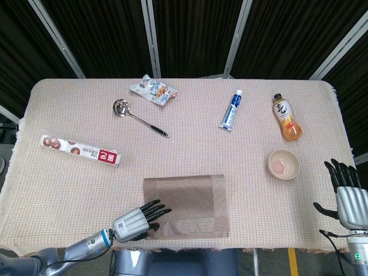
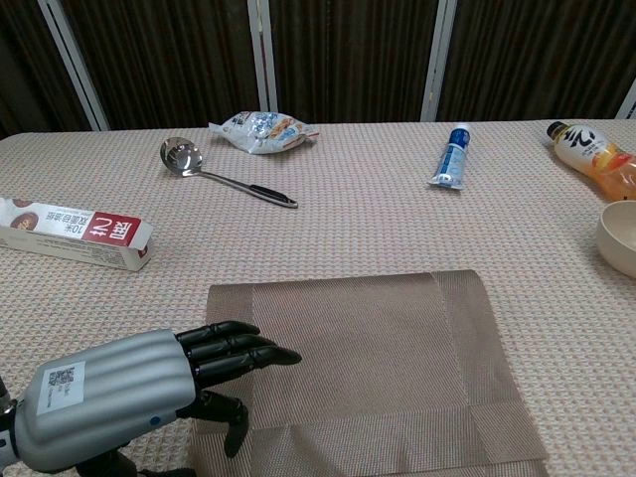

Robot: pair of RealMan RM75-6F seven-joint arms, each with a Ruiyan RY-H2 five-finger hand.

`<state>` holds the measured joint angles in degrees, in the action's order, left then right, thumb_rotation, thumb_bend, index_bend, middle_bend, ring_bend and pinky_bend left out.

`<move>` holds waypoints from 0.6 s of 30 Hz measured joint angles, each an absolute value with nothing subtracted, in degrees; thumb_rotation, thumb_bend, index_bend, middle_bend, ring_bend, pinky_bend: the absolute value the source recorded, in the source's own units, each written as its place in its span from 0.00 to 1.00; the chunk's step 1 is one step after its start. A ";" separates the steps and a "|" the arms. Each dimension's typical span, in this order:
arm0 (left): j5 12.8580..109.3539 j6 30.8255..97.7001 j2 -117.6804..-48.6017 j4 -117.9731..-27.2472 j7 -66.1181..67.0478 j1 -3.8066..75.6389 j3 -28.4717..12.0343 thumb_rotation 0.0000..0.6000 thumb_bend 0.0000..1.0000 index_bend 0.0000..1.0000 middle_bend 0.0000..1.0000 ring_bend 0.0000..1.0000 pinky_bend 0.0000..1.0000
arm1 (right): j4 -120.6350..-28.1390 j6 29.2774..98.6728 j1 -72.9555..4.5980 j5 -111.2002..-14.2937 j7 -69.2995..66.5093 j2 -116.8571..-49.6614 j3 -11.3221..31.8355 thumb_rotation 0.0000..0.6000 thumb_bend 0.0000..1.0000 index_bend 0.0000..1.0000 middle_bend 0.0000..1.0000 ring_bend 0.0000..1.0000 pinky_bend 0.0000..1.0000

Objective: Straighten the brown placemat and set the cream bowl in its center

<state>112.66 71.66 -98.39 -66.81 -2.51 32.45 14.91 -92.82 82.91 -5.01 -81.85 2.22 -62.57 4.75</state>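
Observation:
The brown placemat lies flat near the table's front edge, its sides roughly parallel to that edge. My left hand rests at the mat's near-left corner, fingers stretched out over its left border and holding nothing. The cream bowl stands upright on the cloth to the right of the mat, well apart from it. My right hand hangs off the table's right edge, fingers spread and empty; the chest view does not show it.
On the woven tablecloth lie a red-and-white box, a metal ladle, a snack packet, a blue-and-white tube and an orange drink bottle, all beyond the mat.

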 measured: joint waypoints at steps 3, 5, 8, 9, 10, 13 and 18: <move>112.21 71.28 -99.05 -66.27 -2.55 32.55 14.56 1.00 0.28 0.46 0.00 0.00 0.00 | -92.79 82.78 -5.03 -81.84 2.28 -62.55 4.72 1.00 0.00 0.00 0.00 0.00 0.00; 111.93 71.00 -99.26 -66.09 -2.63 32.62 14.40 1.00 0.28 0.46 0.00 0.00 0.00 | -92.81 82.76 -5.03 -81.87 2.30 -62.52 4.70 1.00 0.00 0.00 0.00 0.00 0.00; 111.43 70.31 -99.46 -65.84 -2.67 32.69 14.30 1.00 0.28 0.45 0.00 0.00 0.00 | -92.91 82.69 -5.02 -81.90 2.32 -62.43 4.66 1.00 0.00 0.00 0.00 0.00 0.00; 111.28 70.05 -99.51 -65.73 -2.63 32.71 14.30 1.00 0.28 0.45 0.00 0.00 0.00 | -92.93 82.68 -5.02 -81.91 2.32 -62.41 4.66 1.00 0.00 0.00 0.00 0.00 0.00; 111.05 69.69 -99.55 -65.63 -2.60 32.73 14.31 1.00 0.28 0.45 0.00 0.00 0.00 | -92.97 82.70 -5.00 -81.90 2.28 -62.37 4.67 1.00 0.00 0.00 0.00 0.00 0.00; 110.59 69.27 -99.56 -65.62 -2.60 32.70 14.42 1.00 0.31 0.45 0.00 0.00 0.00 | -93.06 82.71 -4.97 -81.87 2.27 -62.30 4.70 1.00 0.00 0.00 0.00 0.00 0.00; 110.51 69.25 -99.73 -65.61 -2.47 32.68 14.54 1.00 0.36 0.45 0.00 0.00 0.00 | -93.13 82.55 -4.99 -81.90 2.35 -62.25 4.64 1.00 0.00 0.00 0.00 0.00 0.00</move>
<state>110.51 69.25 -99.73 -65.61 -2.47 32.68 14.54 -93.13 82.55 -4.99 -81.90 2.35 -62.25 4.64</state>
